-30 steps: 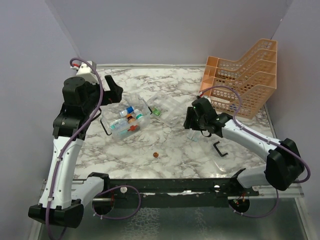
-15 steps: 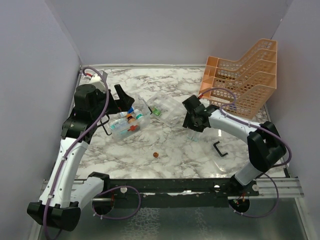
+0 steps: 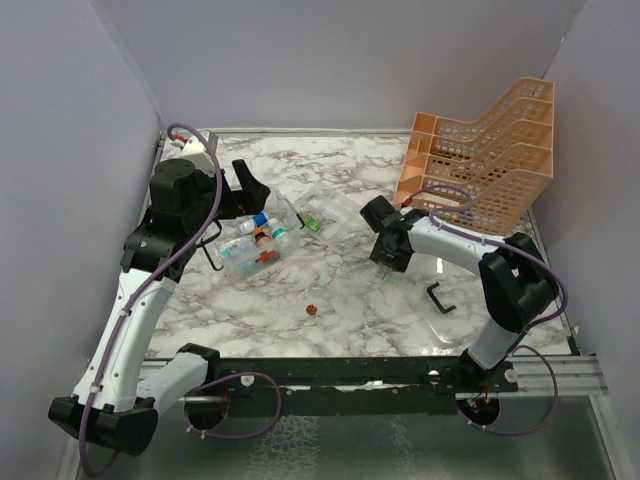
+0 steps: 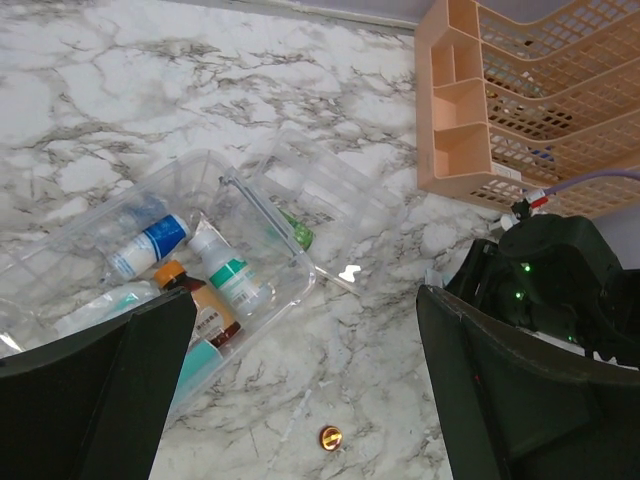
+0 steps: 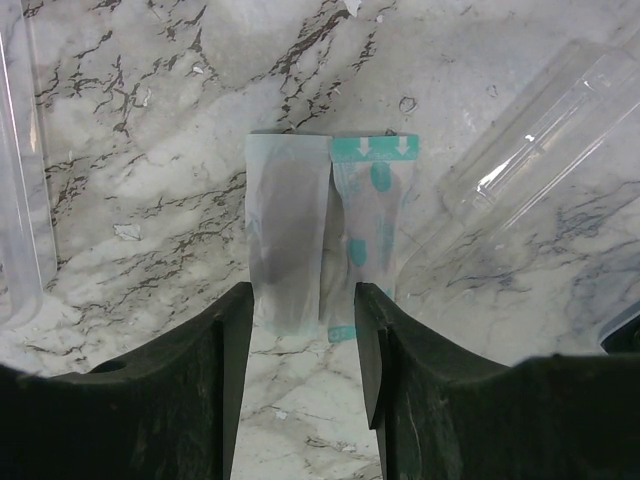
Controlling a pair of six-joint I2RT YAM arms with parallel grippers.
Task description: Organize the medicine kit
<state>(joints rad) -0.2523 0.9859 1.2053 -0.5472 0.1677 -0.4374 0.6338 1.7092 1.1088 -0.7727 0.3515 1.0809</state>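
The medicine kit (image 3: 255, 243), a clear plastic box, is seen on the marble desk (image 3: 300, 160) left of centre, with its clear lid (image 3: 335, 215) folded open on the side toward the right arm. Inside the box, a white bottle with a blue label (image 4: 150, 245), a white bottle with a teal label (image 4: 228, 275) and a brown bottle with an orange cap (image 4: 195, 300) are lying on their sides, packed close together. A small green item (image 4: 297, 232) is seen where box and lid meet.

Two sachets, a pale sachet (image 5: 288, 250) and a teal-printed sachet (image 5: 372, 240), are laid flat side by side on the desk just beside the lid's edge. The right pincer (image 5: 303, 300) is held over them with its fingers apart, the pale sachet lying in the gap. Whether the fingers touch it cannot be told.

The left pincer (image 4: 305, 300) is held above the kit, spread wide, with nothing between its fingers.

A black U-shaped handle (image 3: 438, 298) lies on a clear plastic piece on the desk near the right arm, and a small round brown object (image 3: 311, 310) lies nearer the front edge. An orange mesh rack (image 3: 490, 150) stands in the far right corner.
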